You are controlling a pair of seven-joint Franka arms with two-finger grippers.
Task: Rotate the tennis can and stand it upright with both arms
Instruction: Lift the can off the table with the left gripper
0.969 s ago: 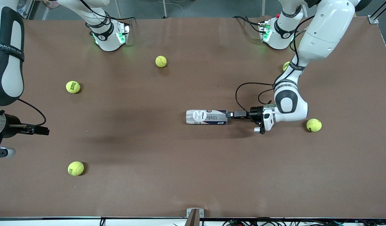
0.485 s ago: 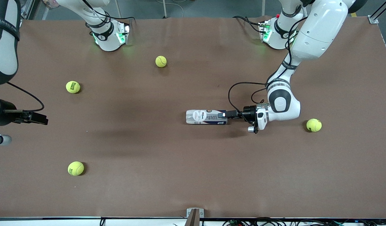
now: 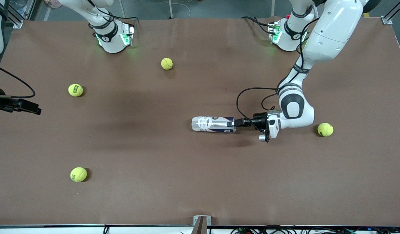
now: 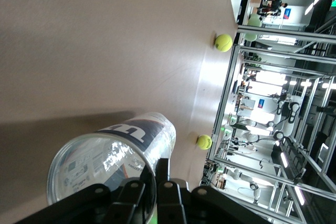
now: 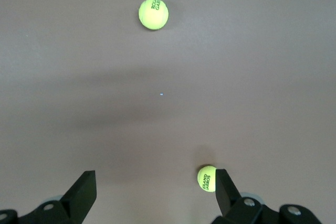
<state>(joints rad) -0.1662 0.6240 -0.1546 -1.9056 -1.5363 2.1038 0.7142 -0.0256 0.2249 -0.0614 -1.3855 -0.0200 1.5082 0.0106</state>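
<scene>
Starting at the right arm's end of the table, your right gripper point(image 3: 32, 109) hung in the air over that edge, and the right arm was rising and drawing back. Only the right wrist view showed its fingers point(image 5: 84, 195) spread wide with nothing between them, and two tennis balls on the table beneath, one point(image 5: 153, 13) well apart from the other point(image 5: 207, 178).

The front view showed those same balls, one point(image 3: 75, 90) farther from the camera and one point(image 3: 78, 174) nearer, plus a third ball point(image 3: 166, 63) close to the arm bases.

Toward the middle, the tennis can point(image 3: 213, 124) lay on its side on the brown table point(image 3: 154, 195). Your left gripper point(image 3: 233, 123) was clenched on the can's end rim. The left wrist view gave what the front view could not: the silvery rim and clear end point(image 4: 100, 166) seen close, with the black fingers point(image 4: 157, 182) pinching the rim's edge.

At the left arm's end, a fourth ball point(image 3: 325, 129) sat near the left arm's wrist.
</scene>
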